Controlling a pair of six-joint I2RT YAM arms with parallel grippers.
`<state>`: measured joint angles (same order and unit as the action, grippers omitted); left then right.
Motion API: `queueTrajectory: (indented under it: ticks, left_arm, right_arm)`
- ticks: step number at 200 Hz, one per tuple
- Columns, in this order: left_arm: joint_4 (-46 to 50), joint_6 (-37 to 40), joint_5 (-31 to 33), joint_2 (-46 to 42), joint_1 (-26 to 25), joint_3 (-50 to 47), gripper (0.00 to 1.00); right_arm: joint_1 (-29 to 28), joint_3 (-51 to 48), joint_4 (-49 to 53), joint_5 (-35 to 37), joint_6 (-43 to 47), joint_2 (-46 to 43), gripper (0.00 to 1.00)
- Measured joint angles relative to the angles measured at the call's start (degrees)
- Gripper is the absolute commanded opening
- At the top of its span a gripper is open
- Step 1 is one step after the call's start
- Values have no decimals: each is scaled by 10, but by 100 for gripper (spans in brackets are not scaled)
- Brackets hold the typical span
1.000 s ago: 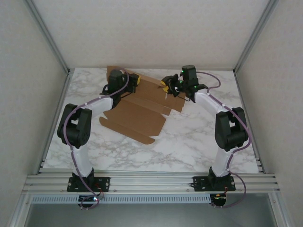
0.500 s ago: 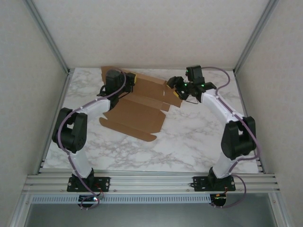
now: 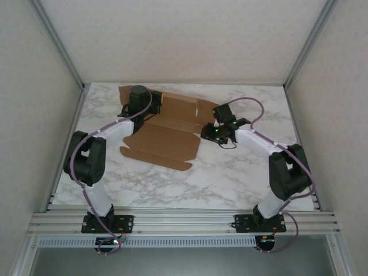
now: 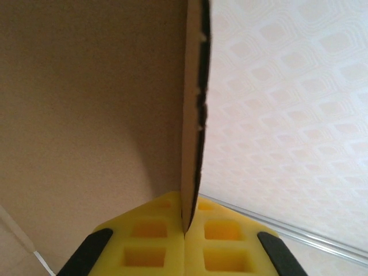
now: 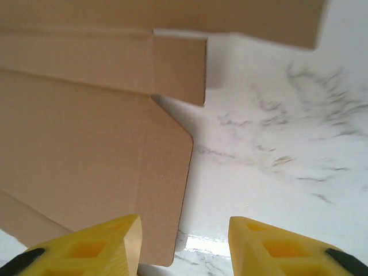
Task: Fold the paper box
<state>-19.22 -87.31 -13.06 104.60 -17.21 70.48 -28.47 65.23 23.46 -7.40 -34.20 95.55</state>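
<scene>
One paper box [image 3: 167, 138] edge inside left claw [image 4: 185, 232]

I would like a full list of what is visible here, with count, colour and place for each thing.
paper box: one, brown, far middle of the table
table: one, white marble with grey veins, under everything
walls: white, patterned, around the table
rail: silver, near edge
left arm, right arm: two, white and black
left tool: yellow pads, shut on a paper box edge
right tool: yellow pads, open, by the box's right edge
</scene>
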Motion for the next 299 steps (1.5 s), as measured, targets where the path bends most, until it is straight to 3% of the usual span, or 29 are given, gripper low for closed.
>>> queueTrajectory:
  ticks: [28, 73, 190, 263, 299]
  left_arm:
    - [31, -5, 11, 0, 0, 9, 0]
    - [60, -17, 19, 0, 0, 22, 0]
    - [62, -35, 22, 2, 0, 23, 0]
    - [63, -36, 22, 2, 1, 23, 0]
    - [63, -36, 22, 2, 1, 23, 0]
  right_arm:
    - [-7, 6, -20, 19, 10, 52, 54]
    - [-5, 66, -38, 30, 10, 137, 52]
    - [31, 64, -192, -97, -76, 170, 49]
    - [35, 80, -103, -18, -19, 170, 57]
    - [42, 87, -110, -36, -10, 184, 58]
